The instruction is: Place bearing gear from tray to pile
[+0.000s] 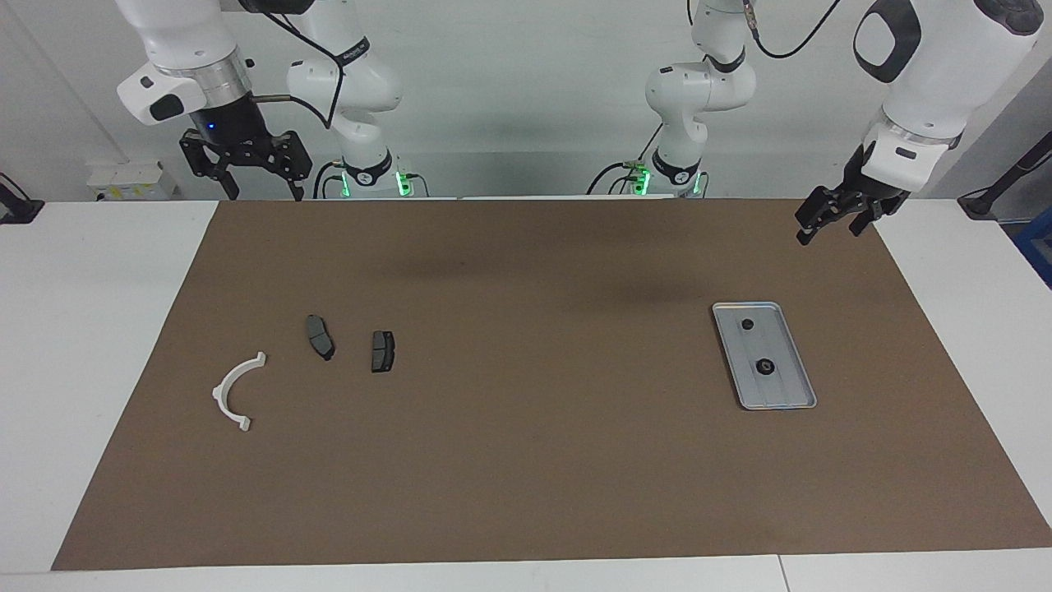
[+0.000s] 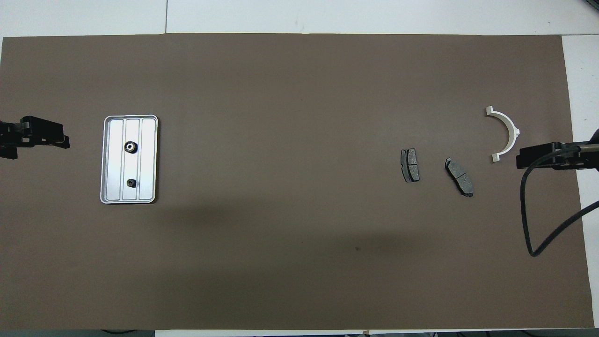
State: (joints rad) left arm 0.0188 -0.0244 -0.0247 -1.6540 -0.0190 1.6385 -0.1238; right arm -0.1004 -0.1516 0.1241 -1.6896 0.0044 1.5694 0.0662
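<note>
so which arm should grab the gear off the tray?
Left. The left gripper hangs open over the mat at the tray's end, where the bearing gear lies. The right gripper, also open, waits at the pile's end.

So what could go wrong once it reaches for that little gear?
The tray holds two small dark parts, so the open left gripper might pick the wrong one. The tray's raised rim could block its fingers. The carry to the pile is long; a loose grip could drop it.
</note>
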